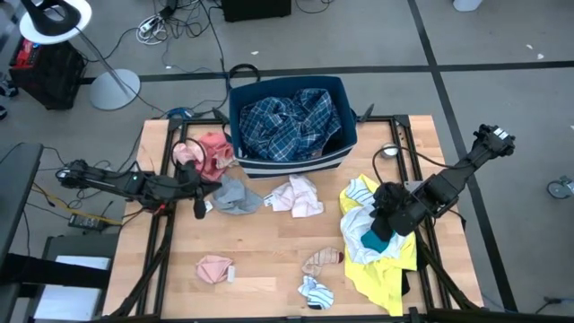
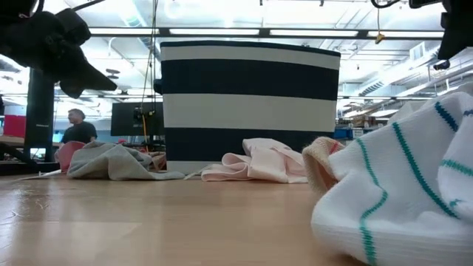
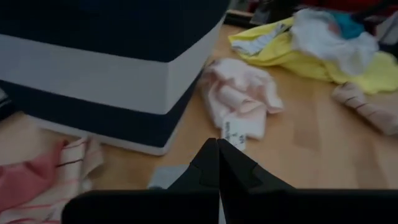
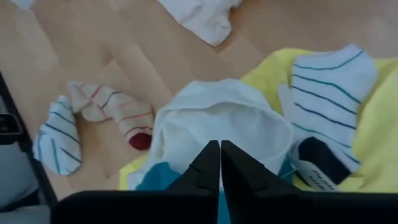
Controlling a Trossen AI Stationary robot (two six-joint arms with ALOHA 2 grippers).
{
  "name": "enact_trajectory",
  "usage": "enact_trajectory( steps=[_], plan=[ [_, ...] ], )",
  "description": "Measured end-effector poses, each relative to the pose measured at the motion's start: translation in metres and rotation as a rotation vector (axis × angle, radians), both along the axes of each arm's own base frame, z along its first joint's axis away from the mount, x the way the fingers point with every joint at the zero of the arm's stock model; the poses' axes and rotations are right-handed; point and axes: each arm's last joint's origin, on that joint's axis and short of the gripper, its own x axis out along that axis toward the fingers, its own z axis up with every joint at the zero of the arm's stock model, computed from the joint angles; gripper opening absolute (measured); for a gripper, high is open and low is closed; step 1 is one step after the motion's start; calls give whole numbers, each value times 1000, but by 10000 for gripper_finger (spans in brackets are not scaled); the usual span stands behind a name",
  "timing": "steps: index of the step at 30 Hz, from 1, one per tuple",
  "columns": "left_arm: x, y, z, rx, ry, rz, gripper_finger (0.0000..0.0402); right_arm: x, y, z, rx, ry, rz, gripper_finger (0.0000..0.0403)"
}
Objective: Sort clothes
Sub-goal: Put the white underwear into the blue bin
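Wooden table (image 1: pixel 269 269), clothes scattered before the striped bin (image 1: pixel 291 157): right gripper (image 4: pixel 219 163) shut and empty above the white garment (image 4: pixel 224 121) atop the yellow shirt (image 1: pixel 386 278), which may snag and lift too; left gripper (image 3: pixel 217 163) clenched, empty.

Blue plaid shirt (image 1: pixel 291 124), yellow shirt (image 1: pixel 387 269), navy-and-white striped bin (image 1: pixel 345 144)

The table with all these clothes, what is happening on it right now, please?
Two robot arms are sorting clothes on a wooden table. A blue plaid shirt already lies in the striped bin. The right gripper is well above the pile at the right, closed on nothing, over a white garment on top of the yellow shirt. The left gripper is shut, holding nothing, beside a grey piece. Small pink pieces and socks lie loose around.
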Motion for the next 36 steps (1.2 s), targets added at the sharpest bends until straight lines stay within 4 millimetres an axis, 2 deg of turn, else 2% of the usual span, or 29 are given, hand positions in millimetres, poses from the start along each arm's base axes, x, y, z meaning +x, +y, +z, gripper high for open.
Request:
enact_trajectory(
  steps=[4,14,19,22,24,29,33,36],
  plan=[
    [1,-2,2,-17,-17,-57,1,-1,-1,-5,-27,21,19,37],
    [1,-3,2,-29,-13,-82,1,1,-2,-40,-68,90,-15,125],
    [1,-3,2,-26,-11,-83,1,6,-4,-59,-98,130,-38,141],
    [1,-2,2,-2,-14,-82,1,10,-4,-67,-104,140,-53,133],
    [1,-2,2,2,-13,-81,1,15,-4,-70,-104,138,-56,114],
    [1,-2,2,4,-12,-81,1,33,1,-72,-114,57,50,17],
    [1,-2,2,4,-13,-81,1,42,-3,-68,-123,26,56,8],
    [1,-2,2,4,-13,-81,1,48,-6,-56,-134,-10,69,4]
  ],
)
